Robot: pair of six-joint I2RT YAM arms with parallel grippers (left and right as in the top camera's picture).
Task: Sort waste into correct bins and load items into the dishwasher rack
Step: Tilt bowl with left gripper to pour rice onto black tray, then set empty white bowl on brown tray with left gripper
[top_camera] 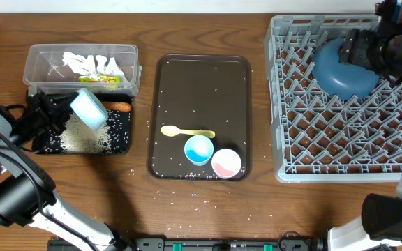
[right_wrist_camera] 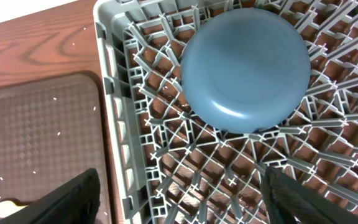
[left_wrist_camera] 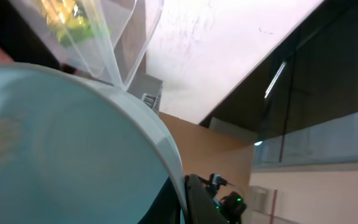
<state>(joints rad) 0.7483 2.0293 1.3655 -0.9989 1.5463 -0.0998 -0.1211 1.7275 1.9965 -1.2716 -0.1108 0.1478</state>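
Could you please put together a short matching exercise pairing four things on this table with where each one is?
1. dark-blue bowl
2. yellow spoon
3. crumpled tissue
4. rice heap

A. in the clear tub
B. on the black tray
C. in the dishwasher rack
D. on the brown serving tray

Pairs: 1-C, 2-D, 3-A, 4-B

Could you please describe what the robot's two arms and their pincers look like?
Both arms pair black cylindrical joints with pale grey-white links. The left arm has black cables bunched near its wrist. The right arm ends in a black pincer whose fingers are dark, matte and tapered.
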